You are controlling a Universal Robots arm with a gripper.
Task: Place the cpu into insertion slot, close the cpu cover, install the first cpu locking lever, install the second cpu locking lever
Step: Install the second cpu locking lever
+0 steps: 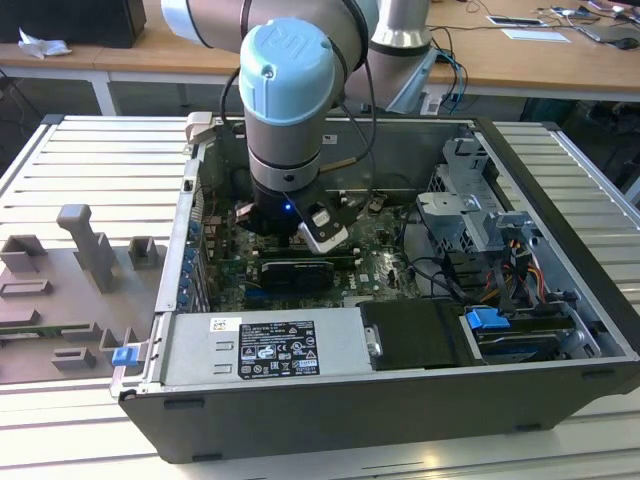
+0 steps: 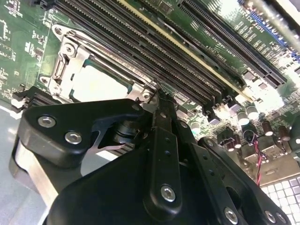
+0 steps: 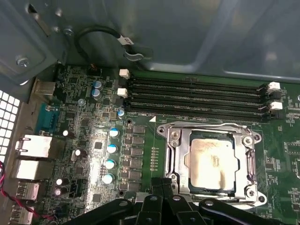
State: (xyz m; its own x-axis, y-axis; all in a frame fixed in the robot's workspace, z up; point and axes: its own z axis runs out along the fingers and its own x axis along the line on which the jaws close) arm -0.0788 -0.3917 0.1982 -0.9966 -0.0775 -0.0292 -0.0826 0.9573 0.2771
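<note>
The cpu (image 3: 211,161) shows its silvery-beige top and lies flat in the insertion slot (image 3: 174,161) on the green board. The cpu cover (image 3: 243,164), a silver frame, lies down around the chip, which shows through its window. In the second wrist view the cpu (image 2: 98,85) and the cpu cover (image 2: 63,65) sit just beyond the black fingers. My gripper (image 3: 164,182) is shut, with its tips at the socket's edge by one corner of the frame. The gripper (image 2: 159,96) touches or nearly touches that corner; nothing shows between the fingers.
Long black memory slots (image 3: 197,98) run beside the socket. The arm (image 1: 285,120) reaches down into the open computer case (image 1: 560,200). A grey power supply box (image 1: 265,348) and a black panel lie near the exterior view's front. Grey fixtures (image 1: 85,245) stand outside on the exterior view's left.
</note>
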